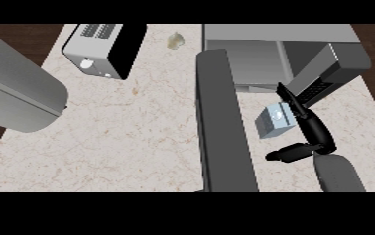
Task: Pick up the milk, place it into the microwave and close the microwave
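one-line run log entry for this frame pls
phase: reaching for milk | right hand: open, beside milk carton, no grasp yet | left hand: not in view | microwave: door open | milk: on counter

A pale, marble-like counter with faint brown veining lies smooth and matt under a matt grey microwave, its open door a flat dark grey. The milk carton shows a light blue-grey, papery face. The right hand is glossy black, like plastic. A toaster looks brushed metal with a black side. Dark wood borders the counter.
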{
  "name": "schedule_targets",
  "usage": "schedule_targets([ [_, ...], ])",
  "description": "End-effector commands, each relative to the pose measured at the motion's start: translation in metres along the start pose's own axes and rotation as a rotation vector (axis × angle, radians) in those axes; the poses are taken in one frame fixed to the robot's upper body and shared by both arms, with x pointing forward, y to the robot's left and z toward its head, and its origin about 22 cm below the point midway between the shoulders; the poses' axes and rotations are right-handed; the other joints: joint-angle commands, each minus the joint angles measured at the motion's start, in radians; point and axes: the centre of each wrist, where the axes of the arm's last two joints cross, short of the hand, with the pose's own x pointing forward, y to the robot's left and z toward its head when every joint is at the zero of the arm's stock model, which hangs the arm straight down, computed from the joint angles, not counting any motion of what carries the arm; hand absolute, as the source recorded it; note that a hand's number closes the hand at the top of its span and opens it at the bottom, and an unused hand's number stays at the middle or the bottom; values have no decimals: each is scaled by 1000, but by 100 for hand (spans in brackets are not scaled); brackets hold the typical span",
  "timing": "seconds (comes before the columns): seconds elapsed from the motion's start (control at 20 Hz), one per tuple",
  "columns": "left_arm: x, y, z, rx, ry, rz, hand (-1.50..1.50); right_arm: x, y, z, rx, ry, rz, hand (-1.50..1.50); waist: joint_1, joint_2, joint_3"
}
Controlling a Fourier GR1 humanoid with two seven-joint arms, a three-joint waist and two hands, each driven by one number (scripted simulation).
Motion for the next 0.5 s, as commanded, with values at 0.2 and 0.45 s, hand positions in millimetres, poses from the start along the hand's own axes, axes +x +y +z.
schedule_targets([
  [0.2, -22, 1, -1, -7, -11, 2, -150, -38, 7, 13, 32, 50, 7, -150, -2, 4, 1],
  [0.45, -4, -3, 15, 0, 9, 13, -150, -44, 4, 12, 4, 38, 113, -150, 5, 2, 1],
])
